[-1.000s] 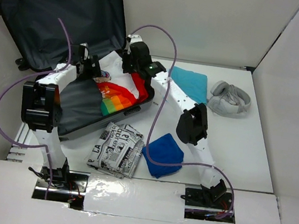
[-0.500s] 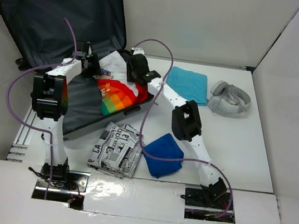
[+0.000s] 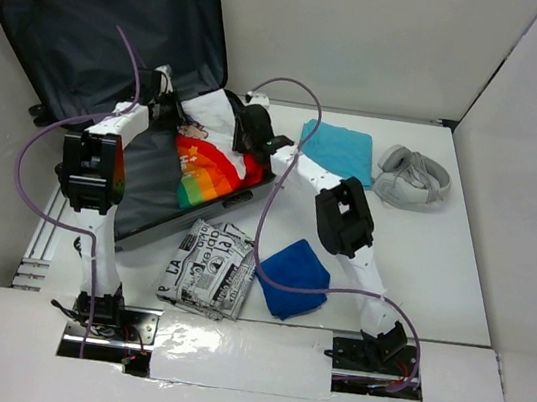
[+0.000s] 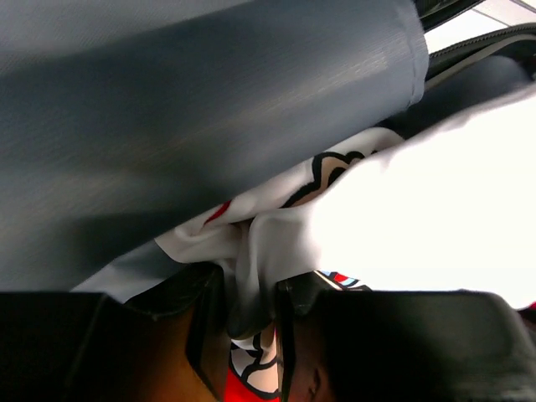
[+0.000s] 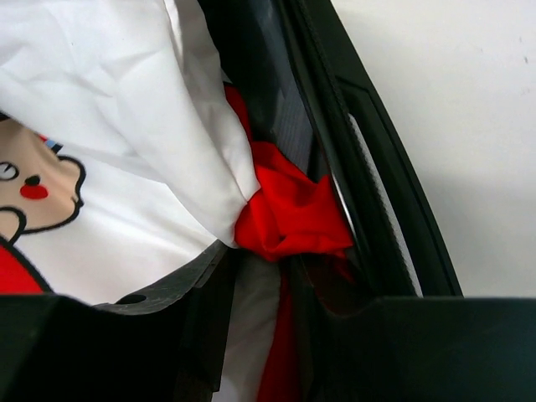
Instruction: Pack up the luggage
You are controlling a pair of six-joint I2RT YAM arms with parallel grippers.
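The luggage (image 3: 93, 23) lies open at the back left, its dark lined lid leaning on the wall. A white T-shirt (image 3: 208, 167) with a rainbow and red print lies in its lower half. My left gripper (image 3: 167, 105) is at the shirt's back left corner, shut on a fold of white fabric (image 4: 251, 251) under the grey lining (image 4: 209, 100). At the back right corner my right gripper (image 3: 249, 127) is shut on bunched white and red shirt cloth (image 5: 289, 209), just inside the luggage's black rim (image 5: 360, 151).
A newspaper-print pouch (image 3: 208, 268) and a dark blue cloth (image 3: 293, 275) lie on the table in front of the luggage. A folded cyan cloth (image 3: 339, 149) and grey-white headphones (image 3: 413, 179) sit at the back right. White walls enclose the table.
My left gripper has closed on the shirt's white fabric. It has shifted slightly toward the back of the luggage, and my right gripper has moved down and slightly forward.
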